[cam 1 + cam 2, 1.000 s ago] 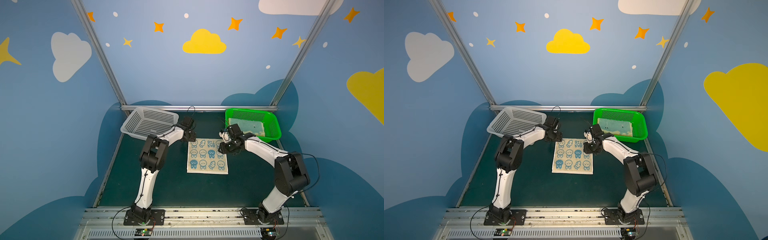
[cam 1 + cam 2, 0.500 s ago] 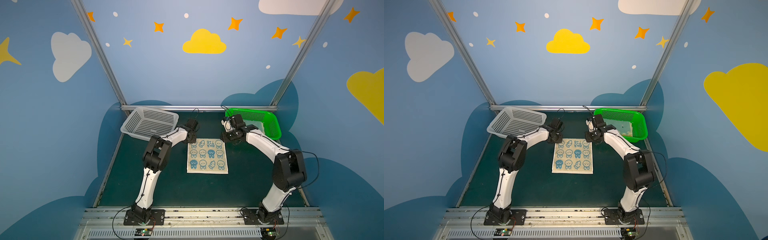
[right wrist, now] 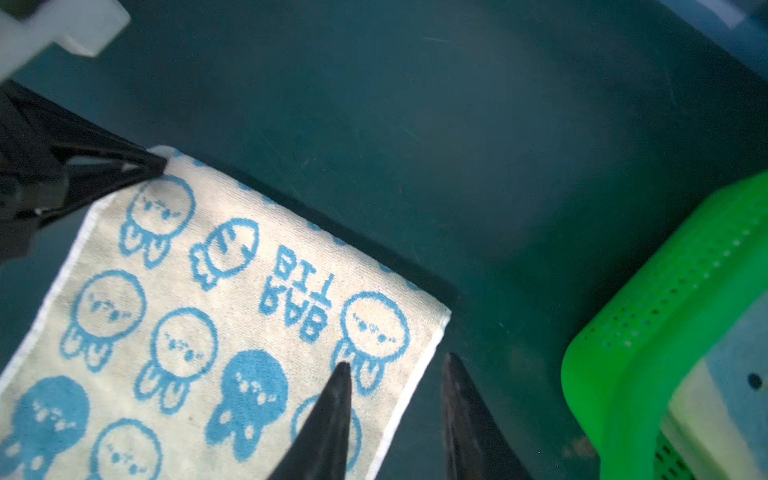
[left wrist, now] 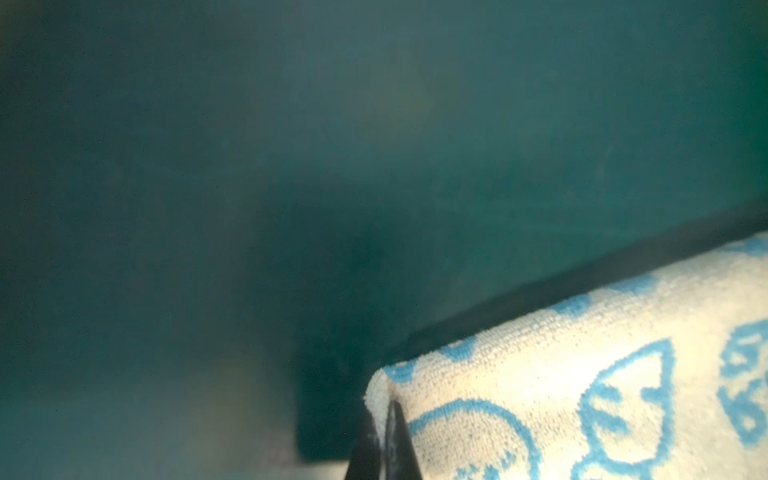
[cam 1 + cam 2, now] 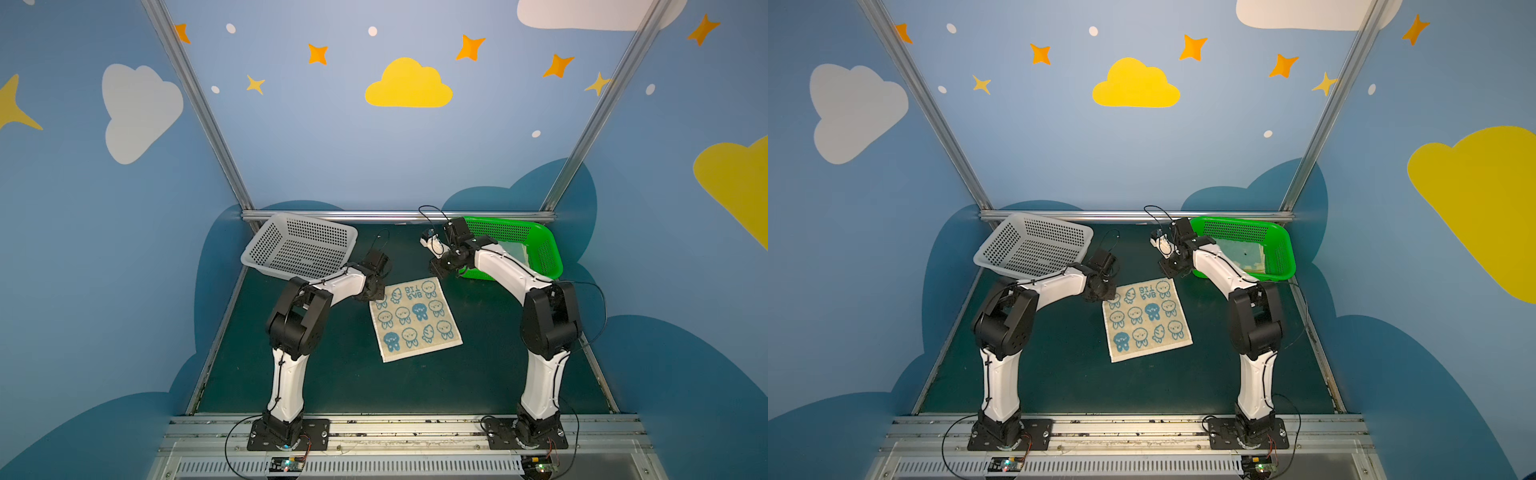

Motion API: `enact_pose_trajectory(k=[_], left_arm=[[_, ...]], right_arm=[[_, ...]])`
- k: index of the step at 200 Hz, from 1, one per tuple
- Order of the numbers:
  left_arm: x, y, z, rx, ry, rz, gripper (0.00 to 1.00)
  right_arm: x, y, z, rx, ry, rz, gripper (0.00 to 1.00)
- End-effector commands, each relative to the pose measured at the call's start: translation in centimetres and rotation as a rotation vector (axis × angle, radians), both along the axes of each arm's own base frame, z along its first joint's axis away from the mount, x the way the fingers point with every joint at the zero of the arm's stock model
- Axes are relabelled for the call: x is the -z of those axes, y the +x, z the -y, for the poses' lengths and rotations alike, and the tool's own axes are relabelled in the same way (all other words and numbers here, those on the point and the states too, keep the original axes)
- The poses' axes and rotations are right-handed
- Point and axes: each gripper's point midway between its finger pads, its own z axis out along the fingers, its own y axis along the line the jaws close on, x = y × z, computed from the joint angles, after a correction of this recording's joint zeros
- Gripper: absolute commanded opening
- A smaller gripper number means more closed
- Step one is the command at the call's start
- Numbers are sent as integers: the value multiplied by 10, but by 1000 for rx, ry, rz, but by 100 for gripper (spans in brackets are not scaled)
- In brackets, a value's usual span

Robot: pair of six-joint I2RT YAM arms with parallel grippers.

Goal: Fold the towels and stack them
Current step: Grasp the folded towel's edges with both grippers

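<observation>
Clearly, left gripper [image 4: 381, 419] pinches rabbit towel [image 5: 415, 320] corner; right gripper [image 3: 397, 361] stands parted

White links [image 5: 286, 386], blk joints [image 5: 297, 320], thin blk cables [image 5: 226, 442], screwed blk base plates [image 5: 318, 434], pointed blk right claw [image 3: 397, 359]

The towel [image 5: 415, 320] is sporting cream terry with light-blue rabbit outlines, two bunnies filled solid blue, plus blue lettering. The mat [image 5: 332, 386] is looking dark teal, the green basket [image 5: 548, 253] is glowing neon bright, and the grey basket [image 5: 291, 266] is showing rows of dotted holes all over
</observation>
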Motion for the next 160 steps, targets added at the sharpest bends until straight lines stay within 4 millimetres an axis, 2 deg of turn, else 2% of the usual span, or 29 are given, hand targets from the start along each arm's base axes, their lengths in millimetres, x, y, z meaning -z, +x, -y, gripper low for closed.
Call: enact_pose_trajectory(k=[1,49,113,160], left_arm=[[18,-44,-14,-13,39,-125,4],[13,-68,-13,12,44,-123,4],[14,-72,-20,5,76,-125,4],[10,-69,-20,6,79,-113,4]], right_arm=[[10,-7,-7,-203,-69,-13,33],[41,10,-10,-263,-137,-72,33],[68,1,-19,-314,-152,-172,32],[85,5,-19,-306,-179,-195,32]])
